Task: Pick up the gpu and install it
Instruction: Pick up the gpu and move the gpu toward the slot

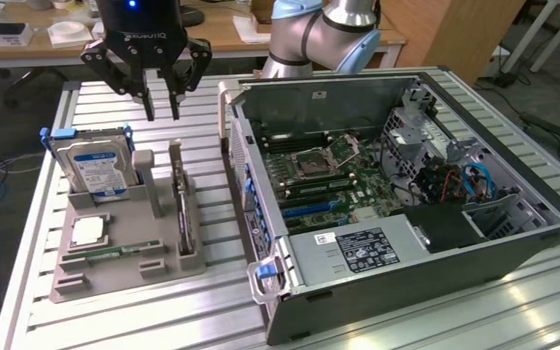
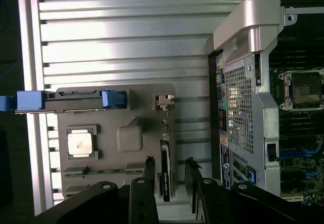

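Observation:
The gpu is a thin dark card standing on edge in a slot of the grey holder tray, with its pale bracket at the far end. My gripper hangs a little above the card's far end, fingers apart and holding nothing. In the wrist view the gpu appears edge-on, lying in line with the gap between my two fingertips, and the gripper is open. The open computer case lies at the exterior view's right, its motherboard exposed.
The tray also carries an upright silver hard drive with a blue label, a square processor and a green memory strip. The case's handle and side wall stand close beside the tray. All rests on a slatted metal table.

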